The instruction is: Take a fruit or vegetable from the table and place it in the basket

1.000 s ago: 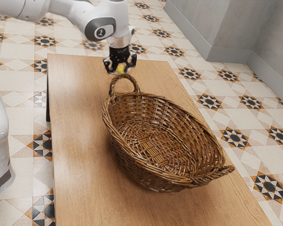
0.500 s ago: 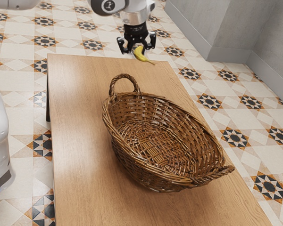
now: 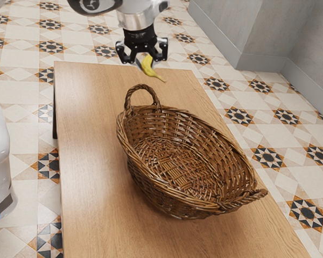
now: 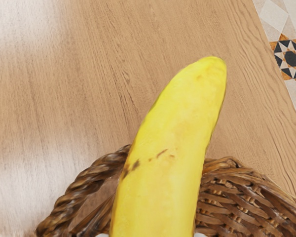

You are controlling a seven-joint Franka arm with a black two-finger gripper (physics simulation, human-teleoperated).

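From the exterior view's left, the worktop (image 3: 86,161) runs under the basket (image 3: 204,137) and out past its near side. Next comes the claw (image 3: 145,63), raised above and beyond the basket's looped handle (image 3: 142,86), both fingers pressed to the banana's sides. The banana (image 3: 149,67) hangs tilted from that grasp, apart from the basket, its thin end slanting toward the exterior view's right. It should prove light, firm enough to carry, but soft-skinned and likely to bruise or pivot if squeezed hard. The thick middle is the best hold; the thin end needs room to clear the handle before release over the basket's hollow.
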